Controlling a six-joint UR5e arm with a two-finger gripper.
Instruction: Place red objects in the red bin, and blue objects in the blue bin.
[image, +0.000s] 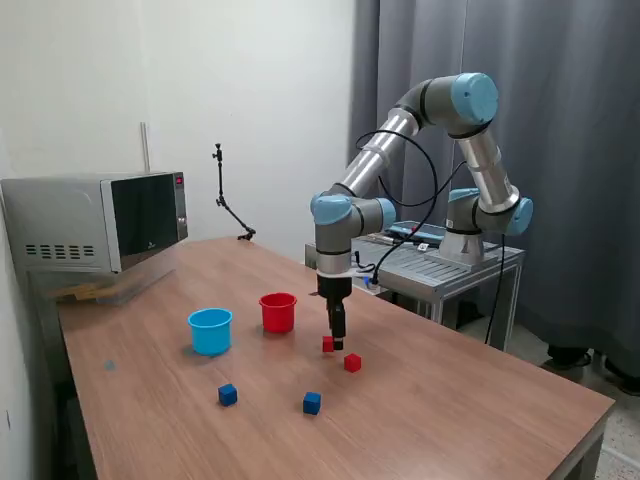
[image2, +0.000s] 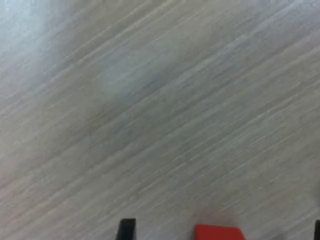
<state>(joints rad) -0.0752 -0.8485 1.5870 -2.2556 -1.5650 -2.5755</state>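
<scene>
My gripper (image: 338, 341) points straight down with its tips at the wooden table. It is open around a small red cube (image: 327, 344). In the wrist view the cube (image2: 218, 232) lies between the two dark fingertips (image2: 126, 229) with gaps on both sides. A second red cube (image: 352, 362) lies just beside it, toward the exterior view's right. Two dark blue cubes (image: 228, 394) (image: 312, 402) lie nearer the table's front. The red cup (image: 278, 312) and the light blue cup (image: 210, 331) stand upright toward the exterior view's left of the gripper.
A microwave (image: 100, 220) stands at the table's far left corner in the exterior view. A thin black stand (image: 225, 200) is at the back edge. A metal cart (image: 450, 262) holds the arm's base behind the table (image: 450, 400).
</scene>
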